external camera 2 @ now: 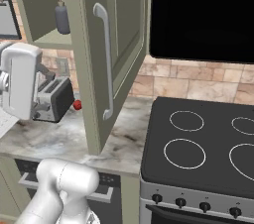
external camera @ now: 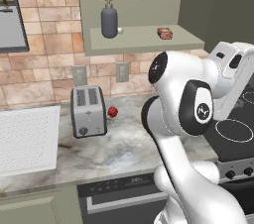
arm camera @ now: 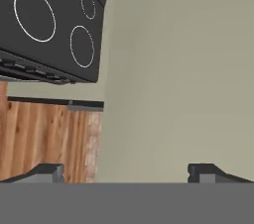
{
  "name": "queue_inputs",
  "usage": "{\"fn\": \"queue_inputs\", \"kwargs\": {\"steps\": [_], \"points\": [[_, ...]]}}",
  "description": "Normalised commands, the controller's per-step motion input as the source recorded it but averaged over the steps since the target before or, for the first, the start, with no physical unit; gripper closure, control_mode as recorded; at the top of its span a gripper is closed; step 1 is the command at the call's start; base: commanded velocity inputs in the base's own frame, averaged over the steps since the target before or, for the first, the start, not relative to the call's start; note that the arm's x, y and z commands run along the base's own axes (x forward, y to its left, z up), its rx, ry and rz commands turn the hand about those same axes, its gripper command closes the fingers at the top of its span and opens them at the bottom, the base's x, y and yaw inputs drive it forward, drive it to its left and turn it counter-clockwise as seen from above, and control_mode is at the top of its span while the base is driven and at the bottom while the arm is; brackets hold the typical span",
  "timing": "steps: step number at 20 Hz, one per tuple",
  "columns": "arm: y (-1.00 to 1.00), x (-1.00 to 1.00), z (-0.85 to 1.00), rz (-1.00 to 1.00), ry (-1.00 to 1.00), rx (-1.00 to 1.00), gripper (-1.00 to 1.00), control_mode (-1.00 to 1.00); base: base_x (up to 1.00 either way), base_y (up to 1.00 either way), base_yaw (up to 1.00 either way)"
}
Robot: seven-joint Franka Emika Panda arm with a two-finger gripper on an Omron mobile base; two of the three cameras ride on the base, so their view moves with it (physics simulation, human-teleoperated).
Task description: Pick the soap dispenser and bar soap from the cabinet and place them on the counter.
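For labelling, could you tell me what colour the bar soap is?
Reddish-pink with lighter mottling, clearest in the left base view: bar soap.

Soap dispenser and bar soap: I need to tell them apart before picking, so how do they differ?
The soap dispenser is a tall dark grey-blue bottle with a pump spout; the bar soap is a low reddish-pink block. The dispenser stands upright at the shelf's left, the bar lies flat toward its right. Both sit on the open cabinet shelf, untouched.

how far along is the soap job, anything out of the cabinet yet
Done: the cabinet door already stands open. In hand: nothing; the hand is open and empty, facing the door panel beside the stovetop. Left: both items. The soap dispenser and bar soap sit on the cabinet shelf, and neither has reached the counter.
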Motion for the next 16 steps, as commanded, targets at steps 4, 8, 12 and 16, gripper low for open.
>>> {"fn": "queue_inputs", "kwargs": {"steps": [4, 8, 12, 16], "points": [[0.26, 0.27, -0.13, 0.08, 0.00, 0.11, -1.00, -1.00, 0.00, 0.00, 0.00], [0.09, 0.42, -0.15, 0.11, 0.00, 0.07, -1.00, -1.00, 0.00, 0.00, 0.00], [0.01, 0.44, -0.13, 0.12, -0.01, 0.09, -1.00, -1.00, 0.00, 0.00, 0.00], [0.00, 0.42, -0.05, 0.07, -0.07, 0.14, -1.00, -1.00, 0.00, 0.00, 0.00]]}}
